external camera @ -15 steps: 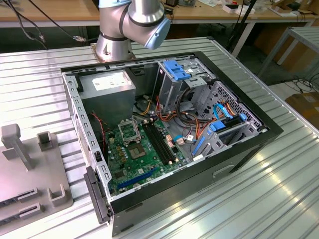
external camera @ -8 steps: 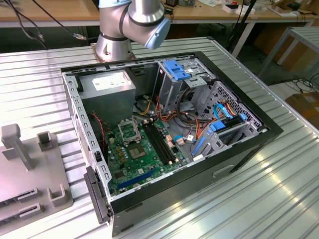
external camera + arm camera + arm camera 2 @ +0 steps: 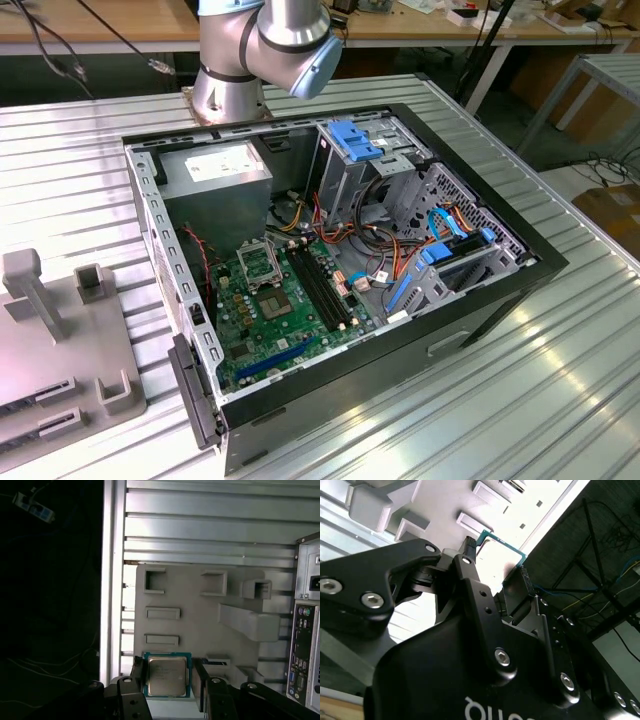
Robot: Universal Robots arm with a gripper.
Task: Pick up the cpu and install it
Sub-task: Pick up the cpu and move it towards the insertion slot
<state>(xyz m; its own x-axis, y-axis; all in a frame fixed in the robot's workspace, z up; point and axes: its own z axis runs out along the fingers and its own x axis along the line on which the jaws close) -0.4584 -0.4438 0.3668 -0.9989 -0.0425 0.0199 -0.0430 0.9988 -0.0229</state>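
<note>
now, flat silvery square cpu [image 3: 167, 676], gripper [image 3: 168, 670] astride

**Open case on the table, fixture plate beside it**

In the exterior view the open computer case [image 3: 520, 290] lies on its side on the table [image 3: 80, 170], with the arm's base [image 3: 230, 85] just behind it. Inside, the motherboard [image 3: 290, 320] lies flat on the case floor, toward the exterior view's left. The CPU socket [image 3: 262, 262] sits on the board, and the memory slots [image 3: 322, 285] run just to the exterior view's right of it. The power supply [image 3: 215, 170] sits behind the board, and the drive cage [image 3: 365, 165] stands to the exterior view's right of that. The fixture plate [image 3: 60, 330] lies on the table, to the exterior view's left of the case. In the first wrist view the cpu [image 3: 166, 675] is pinched between the fingers of the gripper [image 3: 168, 680], above the plate.
</note>
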